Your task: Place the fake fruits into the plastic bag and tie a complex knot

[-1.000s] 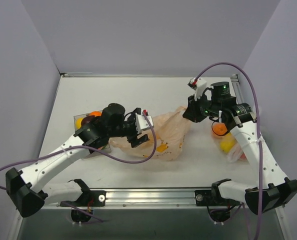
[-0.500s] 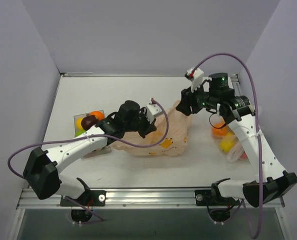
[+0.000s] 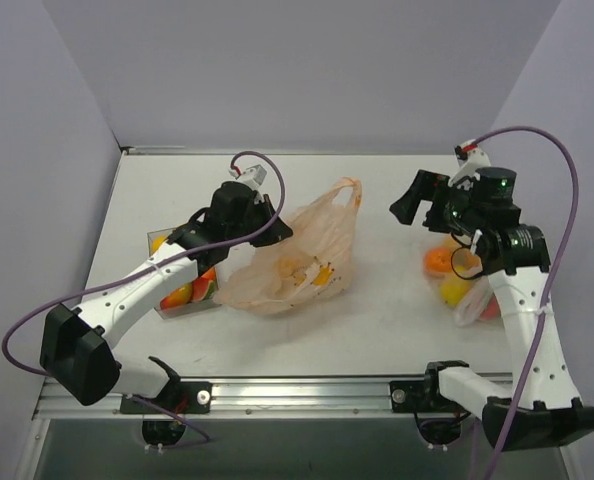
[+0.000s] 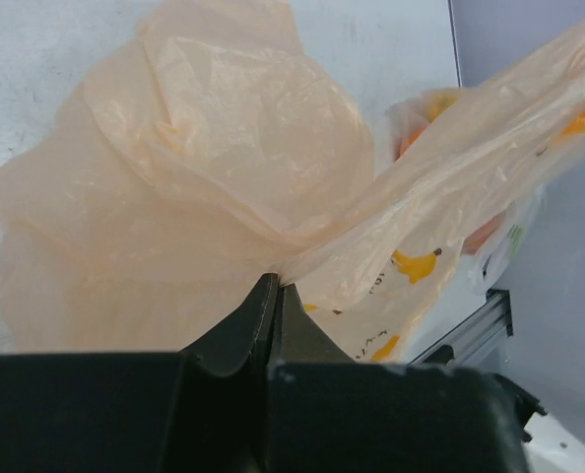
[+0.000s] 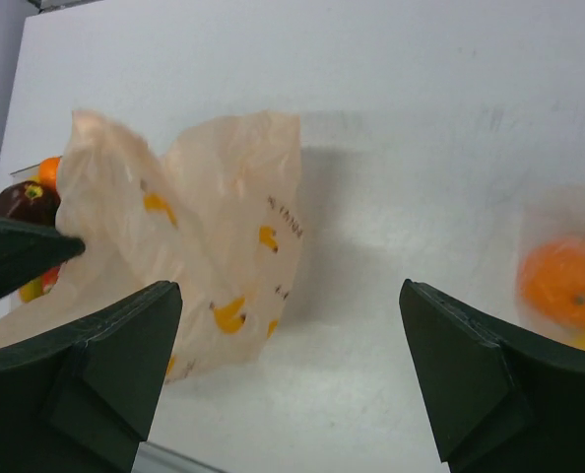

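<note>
Gripping plastic bag (image 3: 297,265) in left claw (image 4: 276,296), right claw (image 5: 291,296) spread empty, fake fruits (image 3: 182,293) filling tray (image 3: 189,308)

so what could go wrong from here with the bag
The left gripper pinches only a thin fold of the plastic bag; the film could slip out or tear if pulled. The right gripper is open and off the bag, so the bag, held at one spot only, may sag closed.
</note>
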{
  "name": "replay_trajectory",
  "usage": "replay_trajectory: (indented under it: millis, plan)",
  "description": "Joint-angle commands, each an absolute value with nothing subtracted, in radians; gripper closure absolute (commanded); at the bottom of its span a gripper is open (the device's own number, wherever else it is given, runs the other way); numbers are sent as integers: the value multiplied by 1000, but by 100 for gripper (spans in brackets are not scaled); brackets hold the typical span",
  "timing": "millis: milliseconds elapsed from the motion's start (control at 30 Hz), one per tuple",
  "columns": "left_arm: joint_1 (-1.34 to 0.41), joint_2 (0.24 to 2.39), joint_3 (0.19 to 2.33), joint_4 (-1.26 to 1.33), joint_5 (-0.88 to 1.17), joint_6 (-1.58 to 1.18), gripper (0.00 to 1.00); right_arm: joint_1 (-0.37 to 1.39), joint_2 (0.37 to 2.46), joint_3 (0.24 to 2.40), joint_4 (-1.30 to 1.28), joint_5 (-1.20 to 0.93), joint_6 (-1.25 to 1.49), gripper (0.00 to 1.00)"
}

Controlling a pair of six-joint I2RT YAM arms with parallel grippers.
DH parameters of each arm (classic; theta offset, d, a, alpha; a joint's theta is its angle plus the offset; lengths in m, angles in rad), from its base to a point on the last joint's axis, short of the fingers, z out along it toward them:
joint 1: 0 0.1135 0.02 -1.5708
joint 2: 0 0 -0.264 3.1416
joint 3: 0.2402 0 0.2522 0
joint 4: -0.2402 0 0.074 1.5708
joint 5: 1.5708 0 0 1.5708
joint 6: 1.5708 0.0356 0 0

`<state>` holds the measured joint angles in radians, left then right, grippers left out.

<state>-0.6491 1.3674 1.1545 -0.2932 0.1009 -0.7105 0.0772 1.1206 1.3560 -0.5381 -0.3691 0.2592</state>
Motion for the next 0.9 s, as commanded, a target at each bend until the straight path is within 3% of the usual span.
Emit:
replay_trajectory:
  millis: [0,100,300,733,800,833,867]
  plan:
    - [-608,1362,1180,-318,78,-880,100,75,988,1231,-546,-484,426,0]
    - [-600,1371,1167,-288,87,-908,100,125,930,1080,-476,-577,547,0]
    - [-594,1394,1161,-244,118,-925,100,290,974,875,-215,-483,738,0]
    - [-591,1381,1080,-135,215,-927,100,437,1262,983,-132,-221,565,1]
    - [-578,1374,1062,-121,247,-928,100,436,1304,996,-124,-193,480,15]
    - [-575,1374,1058,-115,250,-927,100,428,1313,1000,-120,-189,463,31]
    - [-554,1373,1055,-114,256,-917,100,413,1324,1008,-114,-216,448,63]
